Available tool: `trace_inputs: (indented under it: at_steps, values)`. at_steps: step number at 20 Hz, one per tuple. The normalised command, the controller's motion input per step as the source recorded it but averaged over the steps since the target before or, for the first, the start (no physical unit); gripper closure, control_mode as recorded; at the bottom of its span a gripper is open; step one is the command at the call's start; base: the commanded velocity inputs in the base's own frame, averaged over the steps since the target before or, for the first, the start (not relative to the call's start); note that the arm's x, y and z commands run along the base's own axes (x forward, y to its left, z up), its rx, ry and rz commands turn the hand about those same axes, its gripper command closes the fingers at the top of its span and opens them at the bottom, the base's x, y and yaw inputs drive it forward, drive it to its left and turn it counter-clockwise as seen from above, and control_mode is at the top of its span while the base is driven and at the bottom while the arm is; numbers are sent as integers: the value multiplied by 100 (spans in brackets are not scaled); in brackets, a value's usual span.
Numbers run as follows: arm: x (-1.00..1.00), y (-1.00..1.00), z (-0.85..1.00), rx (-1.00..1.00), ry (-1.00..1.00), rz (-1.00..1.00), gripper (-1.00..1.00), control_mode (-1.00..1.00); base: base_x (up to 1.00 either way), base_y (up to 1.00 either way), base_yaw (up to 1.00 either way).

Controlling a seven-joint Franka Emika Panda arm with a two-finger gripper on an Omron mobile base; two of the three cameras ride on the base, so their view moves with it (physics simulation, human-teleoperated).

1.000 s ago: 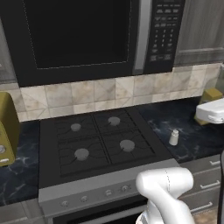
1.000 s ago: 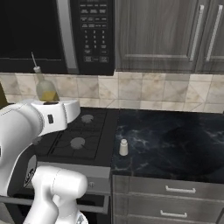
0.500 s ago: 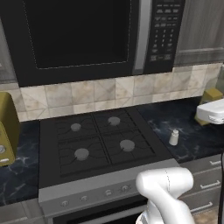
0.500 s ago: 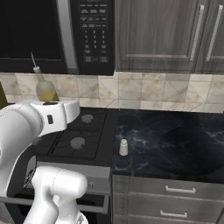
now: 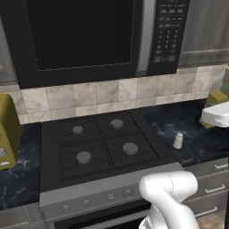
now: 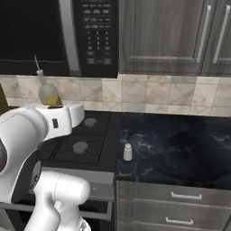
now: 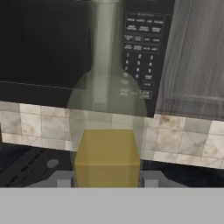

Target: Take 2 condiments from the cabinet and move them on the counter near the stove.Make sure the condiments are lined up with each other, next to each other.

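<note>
Carrying the oil bottle (image 7: 107,144) over the stove (image 6: 81,140), jaws pinching it | shaker (image 6: 128,152) already stands on the bench (image 6: 180,149) beside the stove | next: set bottle down right beside shaker

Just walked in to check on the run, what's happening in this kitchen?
The white arm's pincer is shut on the oil bottle, carried above the stove. From the right base camera, the bottle's neck and spout rise behind the arm, in front of the tiled wall. The small shaker already stands upright on the black counter, just right of the stove's edge. The bottle has not yet been set down beside it.
</note>
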Motion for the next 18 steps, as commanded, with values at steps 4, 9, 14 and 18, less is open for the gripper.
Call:
trace_inputs:
  at_steps: [4,9,14,18]
  values:
    - [13,-41,-38,0,0,17,100,-100,0,0,0]
    - [9,-41,-46,-1,1,23,100,-100,0,0,0]
    - [14,-35,-53,0,-3,34,100,-100,0,0,0]
    - [46,-40,-59,-1,0,40,100,-100,0,0,0]
